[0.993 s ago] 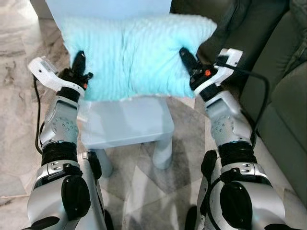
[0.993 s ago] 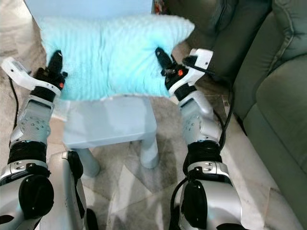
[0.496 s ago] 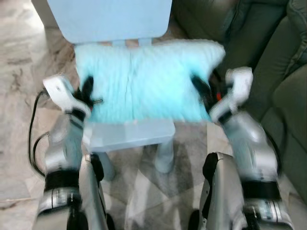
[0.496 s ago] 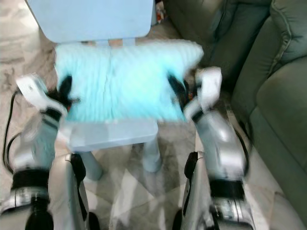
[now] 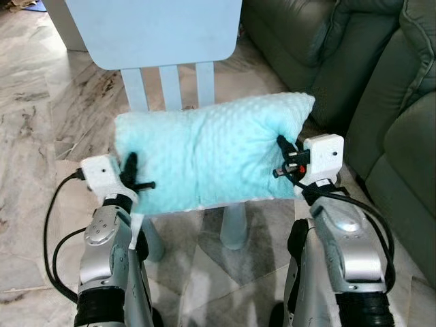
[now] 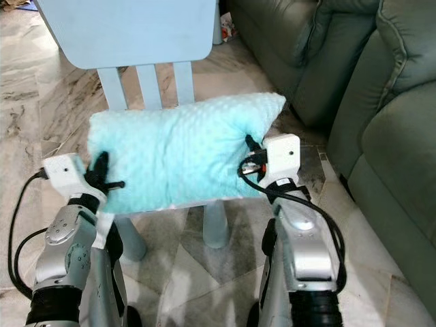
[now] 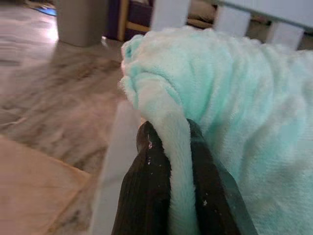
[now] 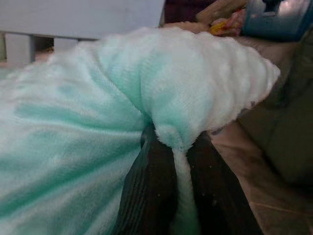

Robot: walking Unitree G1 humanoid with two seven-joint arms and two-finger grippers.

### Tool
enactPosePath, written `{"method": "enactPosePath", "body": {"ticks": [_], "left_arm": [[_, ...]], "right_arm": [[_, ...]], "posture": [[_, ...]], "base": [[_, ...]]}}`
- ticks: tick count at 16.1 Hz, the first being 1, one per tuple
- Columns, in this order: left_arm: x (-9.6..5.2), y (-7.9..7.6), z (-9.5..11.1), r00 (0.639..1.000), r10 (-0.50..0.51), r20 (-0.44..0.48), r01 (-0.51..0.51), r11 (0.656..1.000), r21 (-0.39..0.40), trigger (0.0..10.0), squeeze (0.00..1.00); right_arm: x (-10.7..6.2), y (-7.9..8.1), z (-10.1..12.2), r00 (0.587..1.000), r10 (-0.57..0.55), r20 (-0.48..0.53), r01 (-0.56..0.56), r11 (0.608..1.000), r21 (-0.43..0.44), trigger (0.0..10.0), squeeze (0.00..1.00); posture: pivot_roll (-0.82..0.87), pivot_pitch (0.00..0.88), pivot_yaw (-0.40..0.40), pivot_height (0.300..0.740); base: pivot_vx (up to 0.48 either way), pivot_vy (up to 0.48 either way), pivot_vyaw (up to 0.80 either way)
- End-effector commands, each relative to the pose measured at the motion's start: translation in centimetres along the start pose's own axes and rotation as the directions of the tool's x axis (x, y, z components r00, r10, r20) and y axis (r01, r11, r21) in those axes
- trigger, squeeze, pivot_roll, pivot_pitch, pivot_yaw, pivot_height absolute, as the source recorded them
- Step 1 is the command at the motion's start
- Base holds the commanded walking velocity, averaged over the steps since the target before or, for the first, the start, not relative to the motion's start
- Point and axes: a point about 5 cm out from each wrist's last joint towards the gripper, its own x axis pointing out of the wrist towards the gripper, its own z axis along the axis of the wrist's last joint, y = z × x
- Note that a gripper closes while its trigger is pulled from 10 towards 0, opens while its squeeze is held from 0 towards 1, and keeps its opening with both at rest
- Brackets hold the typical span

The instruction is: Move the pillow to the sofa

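Note:
A fluffy light turquoise pillow (image 5: 208,151) hangs between my two arms, above the seat of a pale blue chair (image 5: 153,30). My left gripper (image 5: 129,174) is shut on the pillow's left edge, with a fold of fabric pinched between its black fingers (image 7: 149,196). At the pillow's right edge my right gripper (image 5: 283,153) is shut on another fold, which shows between its fingers (image 8: 151,196). The dark green sofa (image 5: 381,88) stands to the right, close beside my right arm.
The chair's backrest and slats rise just behind the pillow. Marble floor (image 5: 34,136) spreads to the left and in front. A sofa armrest (image 5: 289,41) lies at the back right. Black cables (image 5: 54,225) loop beside my left arm.
The pillow has been pulled toward me and lowered toward the chair seat, still held at both ends. The camera view has tilted up, so more of the chair back shows.

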Motion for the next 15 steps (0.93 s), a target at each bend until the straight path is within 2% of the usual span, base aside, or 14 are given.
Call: {"method": "enactPosePath", "body": {"ticks": [1, 3, 4, 5, 7, 14, 15], "left_arm": [[-0.2, 0.1, 0.4, 1.000, 0.017, 0.013, -0.018, 1.000, 0.015, 10.0, 0.00], [-0.2, -0.9, 0.5, 0.999, -0.036, 0.022, 0.035, 0.999, 0.042, 10.0, 0.00], [-0.1, -1.0, 0.5, 0.999, -0.035, 0.023, 0.034, 0.999, 0.040, 10.0, 0.00], [-0.1, -1.0, 0.5, 0.999, -0.022, 0.024, 0.021, 0.999, 0.030, 10.0, 0.00], [-0.1, -1.0, 0.3, 1.000, -0.005, 0.017, 0.005, 1.000, 0.022, 10.0, 0.00], [-0.1, -0.7, 0.6, 1.000, 0.007, 0.027, -0.009, 0.997, 0.073, 10.0, 0.00], [-0.1, -0.8, 0.6, 1.000, 0.004, 0.030, -0.007, 0.996, 0.084, 10.0, 0.00]], "right_arm": [[-0.2, 0.0, 0.5, 1.000, -0.003, 0.008, 0.003, 1.000, 0.010, 10.0, 0.00], [-0.2, 1.0, 0.5, 0.999, 0.034, 0.015, -0.034, 0.999, 0.000, 10.0, 0.00], [-0.2, 1.2, 0.5, 0.998, 0.056, 0.024, -0.057, 0.998, 0.025, 10.0, 0.00], [-0.2, 1.4, 0.6, 0.997, 0.073, 0.038, -0.075, 0.995, 0.067, 0.0, 0.00], [-0.1, 1.0, 0.9, 0.998, 0.045, 0.035, -0.047, 0.998, 0.051, 0.0, 0.00], [0.0, 0.3, 1.5, 0.998, 0.025, 0.062, -0.026, 1.000, 0.006, 0.0, 0.00], [-0.1, 0.2, 1.4, 0.998, 0.010, 0.059, -0.009, 1.000, -0.010, 10.0, 0.00]], "posture": [[-0.18, 0.000, 0.011, 0.320], [-0.18, 0.000, 0.008, 0.320], [-0.18, 0.000, 0.007, 0.320], [-0.18, 0.000, 0.007, 0.320], [-0.18, 0.000, 0.007, 0.320], [-0.18, 0.000, 0.009, 0.320], [-0.18, 0.000, 0.010, 0.320]], "base": [[0.000, 0.000, 0.00], [0.000, 0.000, 0.00], [0.000, 0.000, 0.00], [0.000, 0.000, 0.00], [0.000, 0.000, 0.00], [0.000, 0.000, 0.00], [0.000, 0.000, 0.00]]}}
